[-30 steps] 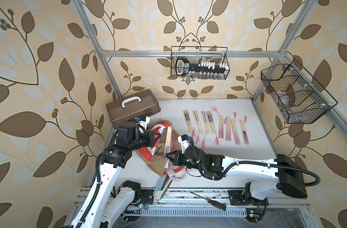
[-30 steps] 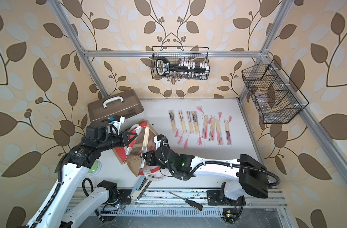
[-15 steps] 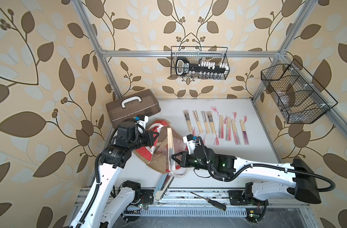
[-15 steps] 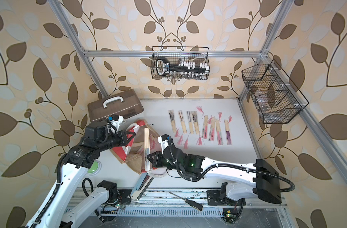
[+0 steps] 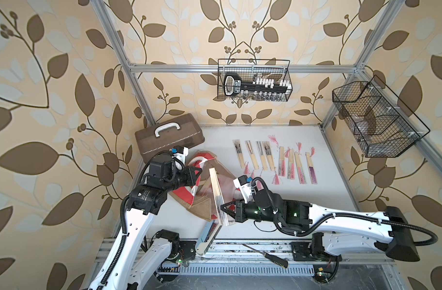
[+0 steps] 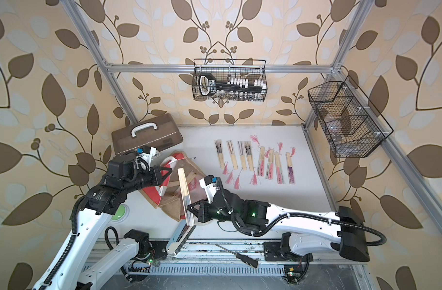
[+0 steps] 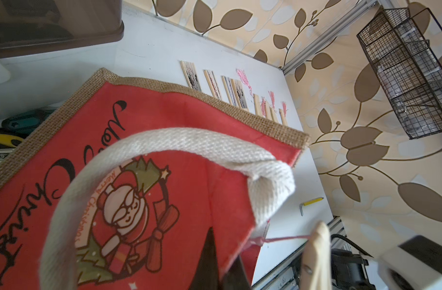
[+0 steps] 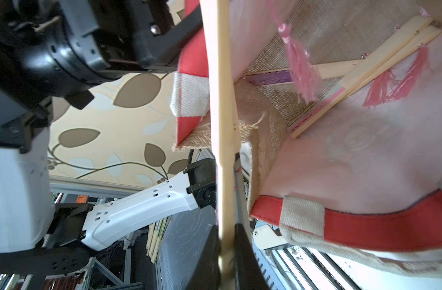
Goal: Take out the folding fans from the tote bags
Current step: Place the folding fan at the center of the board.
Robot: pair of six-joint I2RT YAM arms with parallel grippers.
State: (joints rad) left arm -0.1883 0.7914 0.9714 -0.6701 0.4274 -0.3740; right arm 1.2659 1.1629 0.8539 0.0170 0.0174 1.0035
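Tote bag (image 7: 164, 120), red panel: large black script "Merry Christmas", only in part legible; white handle (image 7: 189, 140) covers middle letters, end runs out of left wrist view. Script stands above and beside Santa figure (image 7: 125, 203). Small red "Merry Christmas" curves along wreath edge just beside Santa figure. White label on black tool (image 5: 233, 84) in wire basket (image 5: 289, 75): too small to read.

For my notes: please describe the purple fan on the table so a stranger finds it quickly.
On the white tabletop, find the row of closed bamboo fans. Go to the end nearest the black wire basket on the side wall. That last fan is the row's only purple one; its neighbour is pink.
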